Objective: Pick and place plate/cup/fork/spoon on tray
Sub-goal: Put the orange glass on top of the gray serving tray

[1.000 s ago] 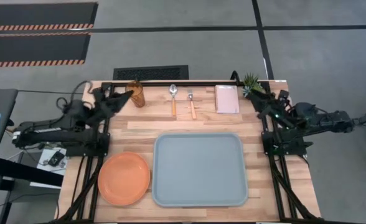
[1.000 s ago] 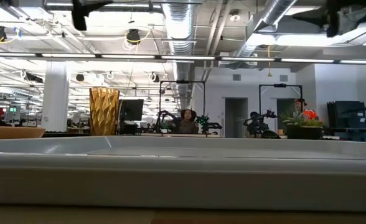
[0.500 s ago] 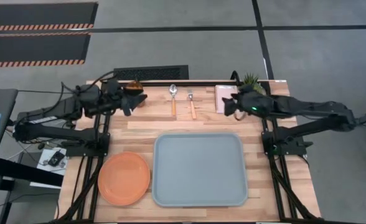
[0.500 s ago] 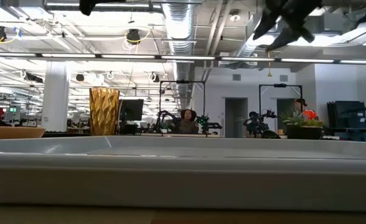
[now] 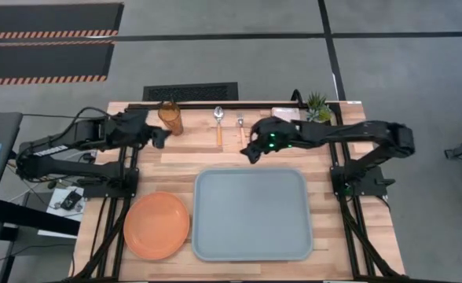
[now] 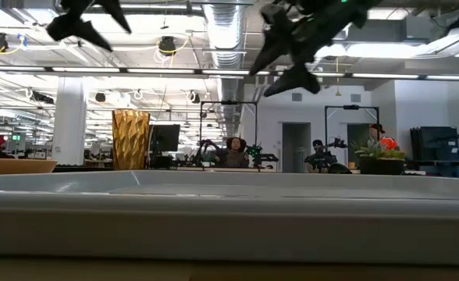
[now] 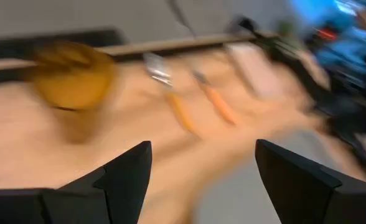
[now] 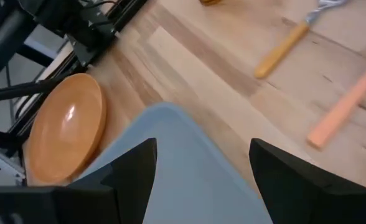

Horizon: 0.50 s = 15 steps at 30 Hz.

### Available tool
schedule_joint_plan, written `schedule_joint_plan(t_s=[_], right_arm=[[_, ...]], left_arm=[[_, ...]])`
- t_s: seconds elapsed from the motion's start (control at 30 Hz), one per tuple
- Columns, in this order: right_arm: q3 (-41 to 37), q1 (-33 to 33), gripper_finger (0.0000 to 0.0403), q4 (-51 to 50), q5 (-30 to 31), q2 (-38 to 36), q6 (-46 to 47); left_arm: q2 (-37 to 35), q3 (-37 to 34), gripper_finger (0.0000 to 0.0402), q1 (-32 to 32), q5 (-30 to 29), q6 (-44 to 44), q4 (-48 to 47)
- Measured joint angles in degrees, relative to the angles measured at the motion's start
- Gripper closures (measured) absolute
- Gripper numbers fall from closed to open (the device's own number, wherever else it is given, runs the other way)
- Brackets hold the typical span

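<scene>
Tray (image 5: 251, 214), light grey-blue and rectangular, is seen lying flat on the wooden bench (image 5: 176, 161), in the near half of it, and nothing is placed on it. The plate (image 5: 156, 225), round and orange, is laid just beside the tray on the left arm's side, apart from its rim. Along the far edge of the bench the other things are lined up: the cup (image 5: 170, 117), amber and upright, then the spoon (image 5: 219, 125), then the fork (image 5: 242, 130), both with orange handles turned toward the tray. Further along, a pale pink pad (image 5: 286, 114) and a small green plant (image 5: 318, 103) are found, partly covered by the right arm.

The right end effector (image 5: 251, 151) is held in the air above the bare wood between the fork and the far rim of the tray; its fingers are spread and nothing is held between them. The left end effector (image 5: 160, 138) is held in the air near the cup, on the tray's side of it, without touching it; its fingers are spread apart too and are empty.
</scene>
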Motion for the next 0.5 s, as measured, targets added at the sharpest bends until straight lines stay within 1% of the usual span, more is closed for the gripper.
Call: schedule_joint_plan(t_s=[0.17,0.23,0.3,0.37,0.5], right_arm=[[6.3,-0.3,0.0122,-0.2,-2.0,5.2,-4.0],[8.2,-0.3,0.0122,-0.6,-3.1,6.0,-5.4],[9.7,-0.4,0.0122,-0.6,-3.3,6.4,-6.5],[10.5,-0.9,0.0122,-2.4,-3.4,6.0,-7.5],[11.2,-2.4,0.0122,-6.6,-3.2,3.8,-8.4]], left_arm=[[1.2,0.0,0.0144,3.3,-8.9,-0.4,-1.2],[2.6,0.0,0.0152,5.3,-10.4,0.7,-1.1],[4.1,0.0,0.0156,8.0,-8.8,3.2,-0.9],[6.0,0.0,0.0156,11.0,-5.8,5.9,-0.8],[10.7,0.0,0.0141,16.4,-0.3,12.8,1.1]])
